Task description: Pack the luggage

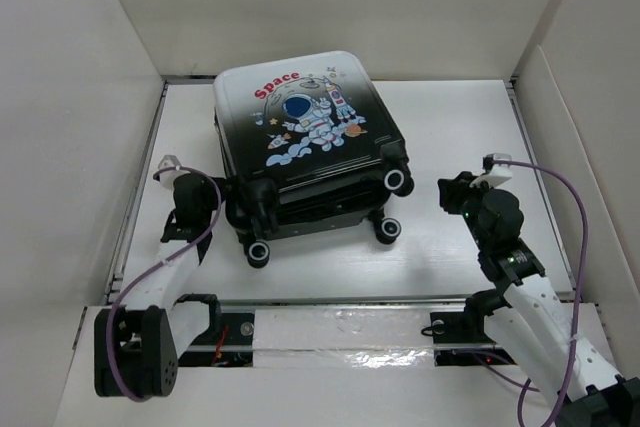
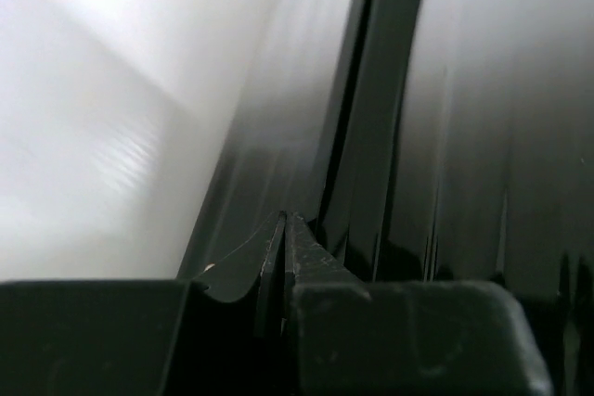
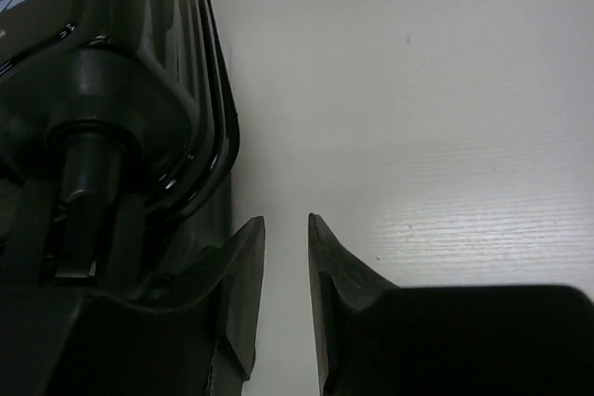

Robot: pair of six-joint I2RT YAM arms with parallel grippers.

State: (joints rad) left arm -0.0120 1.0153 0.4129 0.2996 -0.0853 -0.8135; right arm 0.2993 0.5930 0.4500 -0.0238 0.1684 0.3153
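- The luggage (image 1: pixel 305 137) lies flat on the table (image 1: pixel 450 117), astronaut side up. Its long axis runs near to far, skewed a little, with the wheel end facing the arm bases.
- The two shells are stacked lid on base, and a dark seam runs round the sides. I can't see any contents, and I can't tell whether the zip is done up.
- The left tool (image 1: pixel 222 209) sits at the case's near-left corner, just beside the wheel (image 1: pixel 259 253). Its jaws are fully together and hold nothing. In the left wrist view its tips (image 2: pixel 286 222) point along the seam channel on the left side. I can't confirm contact.
- The right tool (image 1: pixel 450 192) is off the near-right corner, beside the right wheels (image 1: pixel 399 181) but apart from the shell. Its jaws are parted a little with only bare table between them (image 3: pixel 286 222). The shell edge lies to its left.
- Key relation: the case sits between the two tools. The left one is nearer, already at the seam.
- My read is that any next move works that seam or the shell edge, from the left side first.
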